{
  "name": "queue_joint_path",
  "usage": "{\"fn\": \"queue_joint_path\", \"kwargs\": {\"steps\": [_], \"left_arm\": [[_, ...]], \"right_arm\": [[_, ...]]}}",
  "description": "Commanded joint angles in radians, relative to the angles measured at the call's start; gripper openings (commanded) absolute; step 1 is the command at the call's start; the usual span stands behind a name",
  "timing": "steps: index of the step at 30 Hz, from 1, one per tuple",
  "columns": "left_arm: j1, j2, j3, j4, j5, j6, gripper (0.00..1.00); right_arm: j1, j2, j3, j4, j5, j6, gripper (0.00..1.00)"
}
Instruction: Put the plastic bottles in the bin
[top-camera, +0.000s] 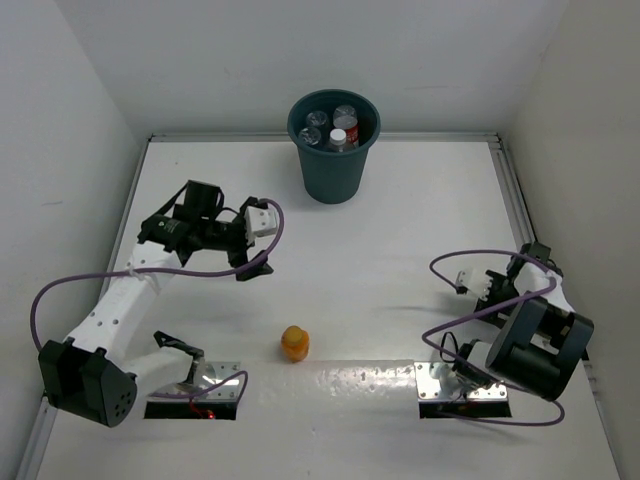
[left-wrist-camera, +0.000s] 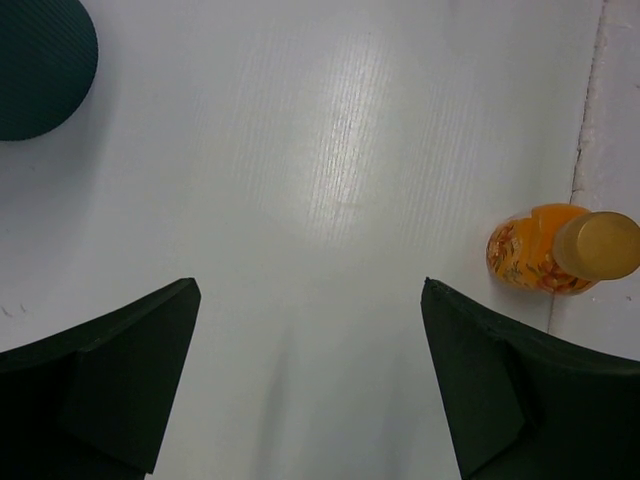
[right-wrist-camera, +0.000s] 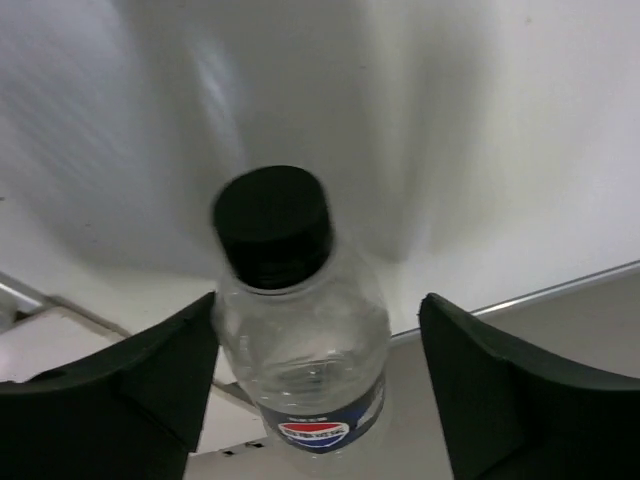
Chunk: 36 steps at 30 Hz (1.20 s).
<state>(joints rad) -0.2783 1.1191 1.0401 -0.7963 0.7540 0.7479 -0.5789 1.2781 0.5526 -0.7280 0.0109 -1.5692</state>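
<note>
A stubby orange bottle (top-camera: 294, 343) stands upright near the table's front, between the two arm bases. In the left wrist view this orange bottle (left-wrist-camera: 545, 250) is just outside the right finger. My left gripper (left-wrist-camera: 310, 285) hangs wide open over bare table with nothing between its fingers. A clear bottle (right-wrist-camera: 300, 350) with a black cap and a blue label lies on its side between the fingers of my right gripper (right-wrist-camera: 318, 300). It touches the left finger (right-wrist-camera: 150, 380), and a gap separates it from the right one. The dark teal bin (top-camera: 300, 110) at the back holds several bottles (top-camera: 340, 135).
The right arm (top-camera: 530, 340) is folded close to the right wall, by the table's raised edge rail (right-wrist-camera: 560, 290). White walls close off three sides. Purple cables (top-camera: 470, 310) loop beside both arms. The bin's wall (left-wrist-camera: 40, 60) shows in the left wrist view's top left corner.
</note>
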Motion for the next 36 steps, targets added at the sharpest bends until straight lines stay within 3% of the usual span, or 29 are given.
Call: {"fn": "queue_joint_path", "kwargs": {"steps": [1, 2, 5, 7, 8, 9, 10, 12, 13, 14, 15, 17, 18, 19, 20, 22, 25, 29, 32, 36], "left_arm": [[0.028, 0.004, -0.003, 0.035, 0.042, -0.016, 1.0], [0.037, 0.004, -0.003, 0.035, 0.053, -0.016, 1.0], [0.048, 0.013, -0.003, 0.054, 0.064, -0.034, 1.0], [0.074, 0.013, -0.003, 0.069, 0.094, -0.056, 1.0], [0.083, 0.013, -0.003, 0.092, 0.105, -0.08, 1.0], [0.102, 0.013, -0.003, 0.107, 0.135, -0.099, 1.0], [0.113, 0.013, -0.012, 0.127, 0.151, -0.12, 1.0], [0.122, 0.022, -0.012, 0.185, 0.179, -0.189, 1.0], [0.137, 0.031, -0.012, 0.206, 0.206, -0.214, 1.0], [0.151, 0.031, -0.012, 0.227, 0.217, -0.237, 1.0], [0.165, 0.041, -0.012, 0.271, 0.238, -0.281, 1.0], [0.177, 0.041, -0.023, 0.325, 0.248, -0.332, 1.0], [0.177, 0.032, -0.032, 0.385, 0.248, -0.39, 1.0], [0.186, 0.031, -0.055, 0.417, 0.248, -0.418, 1.0], [0.195, 0.018, -0.067, 0.446, 0.248, -0.442, 1.0], [0.195, 0.005, -0.103, 0.523, 0.248, -0.497, 1.0], [0.208, -0.016, -0.123, 0.597, 0.235, -0.553, 1.0], [0.231, -0.016, -0.147, 0.626, 0.226, -0.575, 1.0], [0.252, -0.016, -0.156, 0.635, 0.226, -0.584, 1.0], [0.271, -0.016, -0.166, 0.635, 0.226, -0.593, 1.0]], "right_arm": [[0.013, 0.001, 0.004, 0.085, -0.008, -0.045, 0.75], [0.019, -0.003, 0.016, 0.07, -0.037, -0.046, 0.63], [0.069, -0.031, 0.076, -0.026, -0.083, 0.01, 0.48], [0.122, -0.049, 0.205, -0.092, -0.153, 0.13, 0.31], [0.183, -0.057, 0.254, -0.202, -0.228, 0.173, 0.27], [0.207, -0.053, 0.421, -0.236, -0.318, 0.225, 0.25], [0.23, -0.046, 0.491, -0.296, -0.407, 0.389, 0.23], [0.321, 0.005, 0.702, -0.347, -0.497, 0.507, 0.19], [0.341, 0.019, 0.84, -0.335, -0.617, 0.745, 0.15], [0.381, 0.05, 0.957, -0.264, -0.647, 0.84, 0.15], [0.411, 0.073, 1.031, -0.125, -0.692, 1.049, 0.11], [0.451, 0.089, 1.069, 0.034, -0.701, 1.416, 0.02], [0.464, 0.096, 1.067, 0.299, -0.701, 1.499, 0.0], [0.506, 0.104, 1.061, 0.382, -0.695, 1.561, 0.0], [0.523, 0.134, 1.072, 0.51, -0.662, 1.75, 0.0], [0.606, 0.217, 1.181, 0.588, -0.619, 1.906, 0.0], [0.678, 0.406, 1.291, 0.697, -0.592, 2.021, 0.0], [0.761, 0.608, 1.408, 0.754, -0.525, 2.037, 0.0], [0.794, 0.688, 1.518, 0.759, -0.505, 2.037, 0.0], [0.811, 0.75, 1.527, 0.773, -0.49, 2.01, 0.0]]}}
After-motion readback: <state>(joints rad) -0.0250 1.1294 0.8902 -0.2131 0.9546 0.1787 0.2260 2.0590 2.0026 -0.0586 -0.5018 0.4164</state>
